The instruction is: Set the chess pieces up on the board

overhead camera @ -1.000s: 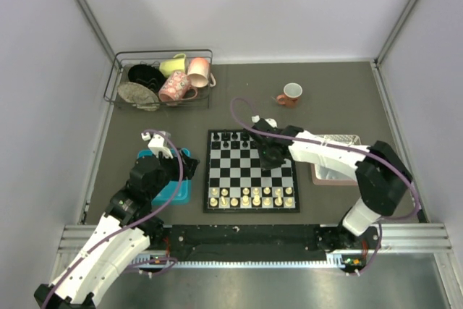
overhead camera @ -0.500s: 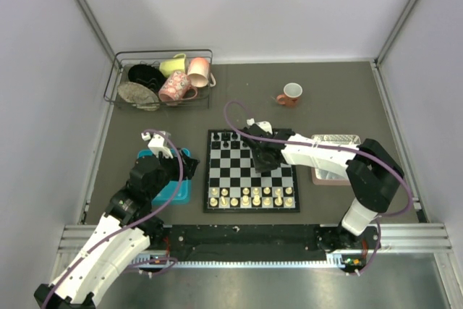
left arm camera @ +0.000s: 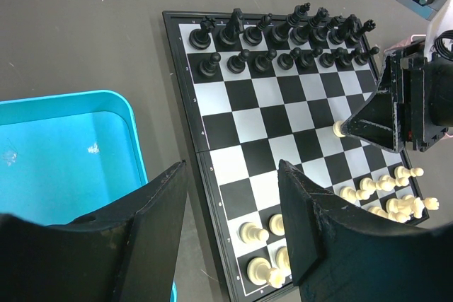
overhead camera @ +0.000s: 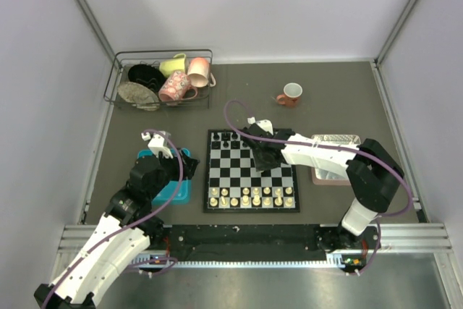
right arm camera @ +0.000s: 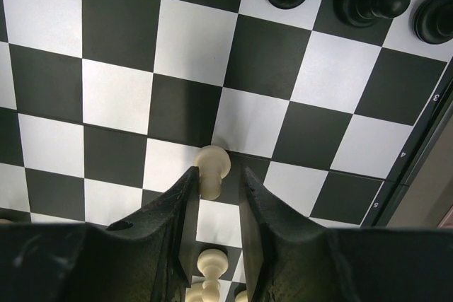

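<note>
Cream-white pawn (right arm camera: 212, 162) loose between right gripper (right arm camera: 217, 178) fingers, on board (right arm camera: 117, 97).

Black-and-white chequered board (overhead camera: 239, 168), cream-white chess pieces (left arm camera: 253, 232), black chess figures (left arm camera: 233, 30), turquoise-blue tray (left arm camera: 64, 146), dark grey table (overhead camera: 347, 99).

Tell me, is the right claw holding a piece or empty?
Empty: a cream pawn stands loose between the opened fingers of the right gripper, on the board.

Tiny white rank digits, seemingly 3, 4 and 5, mark the right-hand black border of the board (right arm camera: 414, 157), seen by the right wrist.
</note>
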